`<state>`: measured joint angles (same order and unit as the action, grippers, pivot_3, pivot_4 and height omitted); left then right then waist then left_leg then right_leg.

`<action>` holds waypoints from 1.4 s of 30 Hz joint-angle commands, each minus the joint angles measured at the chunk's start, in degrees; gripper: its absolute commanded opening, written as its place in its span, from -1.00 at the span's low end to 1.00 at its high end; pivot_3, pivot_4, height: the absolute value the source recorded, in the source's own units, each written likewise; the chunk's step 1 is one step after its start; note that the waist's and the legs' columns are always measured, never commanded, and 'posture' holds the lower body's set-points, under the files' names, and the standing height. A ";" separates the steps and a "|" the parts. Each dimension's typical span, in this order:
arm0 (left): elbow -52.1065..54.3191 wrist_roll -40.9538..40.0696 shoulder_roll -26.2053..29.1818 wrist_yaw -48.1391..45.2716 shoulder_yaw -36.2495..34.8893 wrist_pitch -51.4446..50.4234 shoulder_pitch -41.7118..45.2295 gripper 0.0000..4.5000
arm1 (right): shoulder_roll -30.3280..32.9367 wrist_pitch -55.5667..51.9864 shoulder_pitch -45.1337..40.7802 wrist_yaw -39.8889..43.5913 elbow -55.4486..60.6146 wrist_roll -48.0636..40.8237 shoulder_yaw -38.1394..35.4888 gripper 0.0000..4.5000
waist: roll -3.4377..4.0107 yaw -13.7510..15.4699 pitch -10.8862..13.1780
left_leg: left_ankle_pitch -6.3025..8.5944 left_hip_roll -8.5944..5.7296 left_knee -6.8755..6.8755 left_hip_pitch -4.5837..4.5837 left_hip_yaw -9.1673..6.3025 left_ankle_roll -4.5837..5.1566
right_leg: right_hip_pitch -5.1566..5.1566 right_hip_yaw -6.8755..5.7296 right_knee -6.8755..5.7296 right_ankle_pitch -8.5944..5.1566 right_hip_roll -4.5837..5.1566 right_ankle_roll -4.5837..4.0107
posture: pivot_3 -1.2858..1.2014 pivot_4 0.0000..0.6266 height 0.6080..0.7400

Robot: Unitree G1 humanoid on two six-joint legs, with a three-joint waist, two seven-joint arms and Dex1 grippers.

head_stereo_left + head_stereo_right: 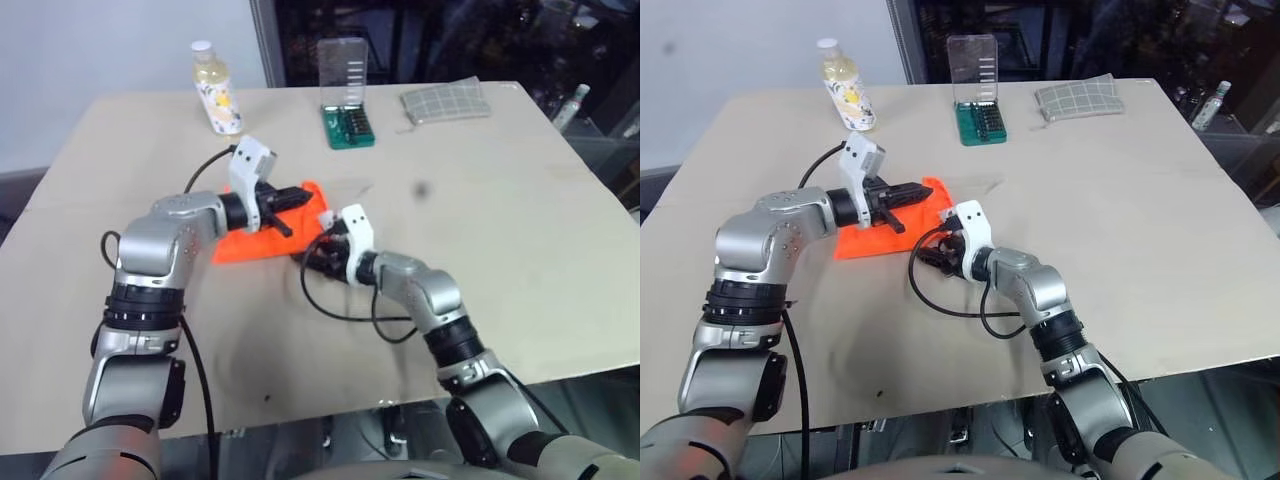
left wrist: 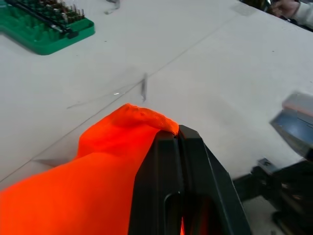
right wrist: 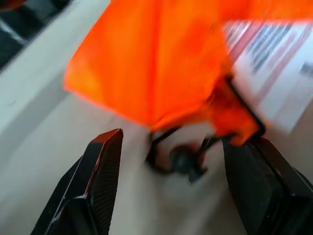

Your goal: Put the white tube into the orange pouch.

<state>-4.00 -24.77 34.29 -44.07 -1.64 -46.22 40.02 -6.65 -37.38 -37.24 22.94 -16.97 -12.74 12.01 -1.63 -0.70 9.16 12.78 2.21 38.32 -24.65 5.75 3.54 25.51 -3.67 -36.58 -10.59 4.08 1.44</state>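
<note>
Left end effector (image 1: 293, 197) pinched shut on orange pouch (image 1: 262, 240) at table (image 1: 500, 230) centre. Right end effector (image 3: 171, 166) wide, at pouch's 4 o'clock; white tube (image 3: 279, 73) touching the pouch.

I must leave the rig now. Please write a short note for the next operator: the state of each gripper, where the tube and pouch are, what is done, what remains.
Left gripper: jaws shut on the orange pouch, pinching its upper edge.
Right gripper: jaws open, just in front of the pouch's cord end.
White tube: showing at the pouch's edge in the right wrist view; how far inside, I cannot tell.
Done: pouch gripped.
Left: confirm the tube is fully in, then release.
</note>
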 commanded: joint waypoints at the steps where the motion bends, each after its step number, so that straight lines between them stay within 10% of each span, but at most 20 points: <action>1: 1.36 -0.45 -0.40 1.59 -2.15 0.46 1.20 -1.00 | 4.93 4.70 -0.34 -4.47 -2.02 11.20 7.17 0.45 | 0.00 0.04 -0.02 | 0.00 -0.02 0.00 0.00 0.01 0.00 | 0.00 0.01 0.02 0.00 0.02 -0.01 | 0.03 -0.52 1.00; 11: 2.80 -1.51 -1.53 3.50 -3.06 -0.42 0.27 -1.00 | 24.92 6.91 2.73 -1.24 13.30 27.36 15.55 0.45 | -0.04 0.08 -0.06 | 0.00 -0.08 0.00 -0.05 -0.05 0.01 | -0.06 -0.06 0.09 -0.08 0.07 -0.11 | 0.03 -0.52 1.00; 28: 5.09 -2.79 -2.85 5.17 -3.00 -2.63 -0.31 -1.00 | 5.37 -12.91 9.12 -4.45 22.01 6.33 -4.10 0.45 | -0.04 -0.13 -0.05 | 0.01 0.02 -0.05 -0.06 -0.05 0.01 | -0.05 -0.05 0.16 0.00 -0.04 0.01 | 0.03 -0.52 1.00; 37: 6.38 -2.68 -2.71 5.50 -2.52 -2.33 -1.59 -1.00 | 27.27 7.62 9.18 -1.42 21.25 25.96 14.88 0.45 | -0.02 -0.05 -0.04 | 0.04 -0.09 -0.06 -0.06 -0.03 0.05 | -0.06 -0.03 0.30 -0.23 0.06 -0.05 | 0.03 -0.52 1.00; 42: 5.86 -2.59 -2.99 5.53 -2.47 -2.12 -1.31 -1.00 | 13.11 -7.30 9.51 -4.48 28.06 11.31 -1.11 0.45 | -0.05 -0.20 -0.05 | 0.00 0.06 -0.06 -0.07 -0.07 0.00 | -0.06 -0.07 0.23 -0.01 -0.09 0.01 | 0.03 -0.52 1.00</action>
<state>-0.31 -27.12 31.20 -38.52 -3.51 -49.51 37.83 9.49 -40.36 -26.87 19.58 6.27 3.39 15.04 -1.68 -0.90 9.12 12.78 2.31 38.25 -24.72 5.69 3.53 25.47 -3.72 -36.36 -10.59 3.96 1.45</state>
